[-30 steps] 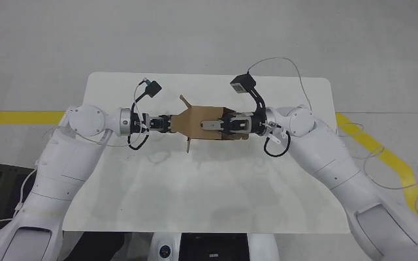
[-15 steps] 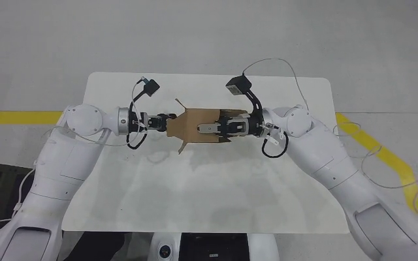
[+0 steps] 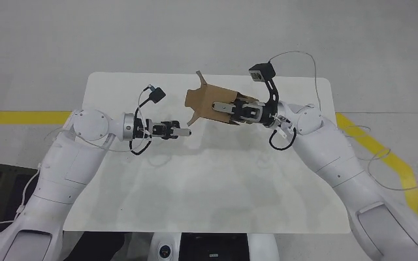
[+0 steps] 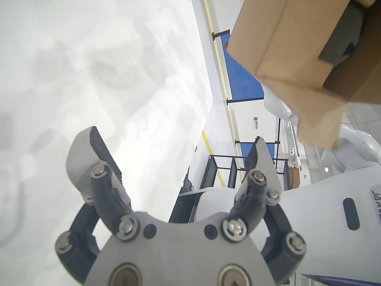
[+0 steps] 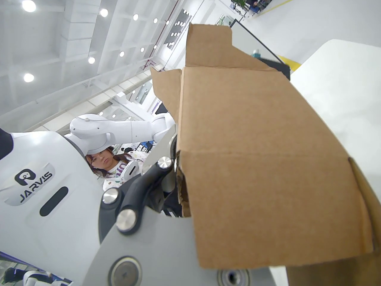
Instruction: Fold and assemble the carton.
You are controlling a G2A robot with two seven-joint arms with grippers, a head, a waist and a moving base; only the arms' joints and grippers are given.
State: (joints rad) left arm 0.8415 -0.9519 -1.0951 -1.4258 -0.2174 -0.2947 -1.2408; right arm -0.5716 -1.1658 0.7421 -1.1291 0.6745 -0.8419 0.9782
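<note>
While the white counter (image 3: 215, 189) lies matt and plain under both arms, the grey floor around it carries a yellow line (image 3: 26, 117). In the right wrist view the hall has a high white ceiling with rows of round lamps (image 5: 29, 5). In the left wrist view blue panels (image 4: 241, 75) stand on dark frames beyond the counter edge.

The brown carton (image 3: 202, 104) is lifted off the counter, over its far part, and its end flaps stand open toward the left arm. The right hand (image 3: 221, 108) grasps it by one wall: one finger lies on the outer face, the other is hidden inside the cardboard. The left hand (image 3: 185, 132) is released, its two fingers spread wide, close to the carton's flaps but not touching them.

The inside of the carton is hard to make out, and in both wrist views its body is cut off at the frame edge. Whether its far end is closed, I cannot tell.
</note>
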